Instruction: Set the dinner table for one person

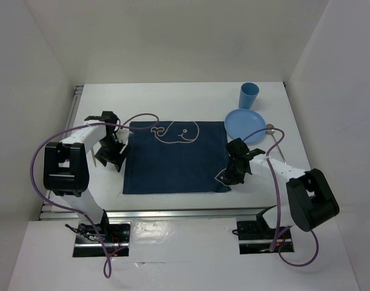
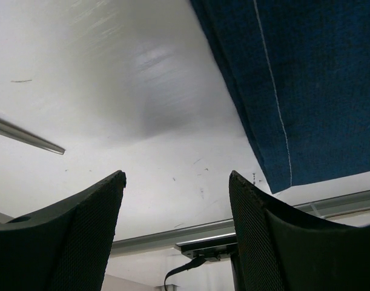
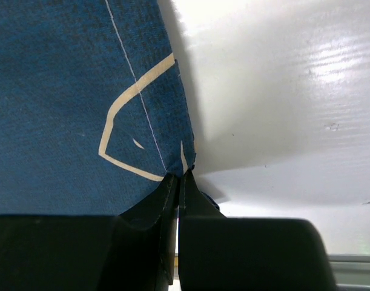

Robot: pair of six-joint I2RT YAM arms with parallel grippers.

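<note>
Dinner table (image 1: 172, 100) lies white under everything, and it is barely set. My left claw (image 2: 175, 179) hangs released over bare top, just left of the one navy placemat (image 1: 172, 160), which lies flat in the middle. My right claw (image 3: 180, 176) is clenched on the mat's near right corner. Far right, off the mat, are one blue plate (image 1: 244, 123), one blue cup (image 1: 249, 95) and one thin utensil (image 1: 277, 142) I cannot identify. I judge all three still need placing.

White dinner table (image 1: 172, 100), flat and level
Plain matte rectangular top, far wider than deep; thin metal rails (image 1: 172, 213) edge its left and near sides; up close, faint scratches and dark specks mark the surface; soft glare.
</note>
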